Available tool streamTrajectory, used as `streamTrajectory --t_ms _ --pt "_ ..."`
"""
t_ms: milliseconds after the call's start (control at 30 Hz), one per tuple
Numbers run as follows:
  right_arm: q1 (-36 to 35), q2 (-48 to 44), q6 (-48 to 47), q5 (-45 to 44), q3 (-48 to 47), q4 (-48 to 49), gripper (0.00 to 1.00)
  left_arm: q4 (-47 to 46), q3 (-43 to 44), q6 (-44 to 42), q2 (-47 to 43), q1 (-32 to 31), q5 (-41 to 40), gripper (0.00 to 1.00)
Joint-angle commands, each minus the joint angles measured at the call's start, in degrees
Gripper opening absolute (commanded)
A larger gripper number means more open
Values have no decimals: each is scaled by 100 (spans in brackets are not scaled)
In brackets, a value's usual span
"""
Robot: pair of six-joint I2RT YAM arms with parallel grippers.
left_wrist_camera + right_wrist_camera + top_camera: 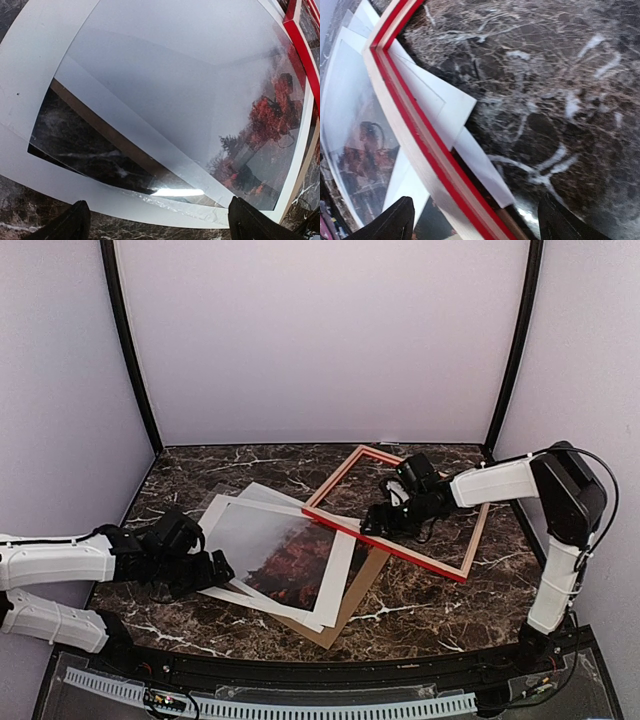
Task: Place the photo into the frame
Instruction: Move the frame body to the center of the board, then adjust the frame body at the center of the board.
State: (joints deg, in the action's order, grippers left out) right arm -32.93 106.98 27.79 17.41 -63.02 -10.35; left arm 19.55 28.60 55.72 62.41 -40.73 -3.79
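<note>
Right, I'm looking at the bright red, thin rectangular wooden frame [440, 568], which is lying tilted on the dark marble table [250, 465]. I'm placing everything else from it. The photo [280, 550], a thin print of grey sky over red-orange trees, is lying just left of the frame beneath a white card mat [338, 558] with a cut-out. Both are sitting on a brown cardboard backing board [345, 615], and the stack's right corner is tucking under the frame's near-left rail. My right gripper [378, 522] is hovering over that red rail. Its fingers are spread wide to either side of the rail and are gripping nothing. My left gripper [215, 570] is waiting at the mat edge farthest from the frame, fully spread and empty too. I'm judging the print to be light, limp and slick, so it is likely to crease if pinched hard and to slide if pushed. Lying flat under the mat, it is offering no edge, so I'm expecting to shift the mat first. Then I'm planning to take a corner of the print gently.
</note>
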Motion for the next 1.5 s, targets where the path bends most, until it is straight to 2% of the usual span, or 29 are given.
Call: streamTrajectory --t_ms 0,133,333,533,633,867,967,1200,1467 --pt "-102 -503 -764 -1065 -47 -970 87 179 164 -251 251 2 -355 99" --pt "-356 -713 -1178 -1706 74 -1436 89 266 409 -489 354 8 -543 99" --pt "-434 -745 -1293 -2539 187 -1915 87 388 769 -788 481 30 -672 99" --pt "-429 -628 -1486 -2845 129 -2217 84 397 934 -923 498 39 -706 99" --pt "-425 -578 -1470 -3009 127 -2295 78 418 1004 -946 517 41 -694 99" --pt "-425 -744 -1116 -2742 451 -2289 53 488 1191 -1100 573 40 -742 99" --pt "-425 -965 -806 -2630 720 -2214 47 502 1254 -1157 604 39 -785 99" --pt "-418 -1478 147 -2698 1395 -1943 36 510 1432 -1315 771 39 -835 99" --pt "-275 -1459 709 -2871 1511 -1648 34 566 1444 -1378 797 48 -917 99"
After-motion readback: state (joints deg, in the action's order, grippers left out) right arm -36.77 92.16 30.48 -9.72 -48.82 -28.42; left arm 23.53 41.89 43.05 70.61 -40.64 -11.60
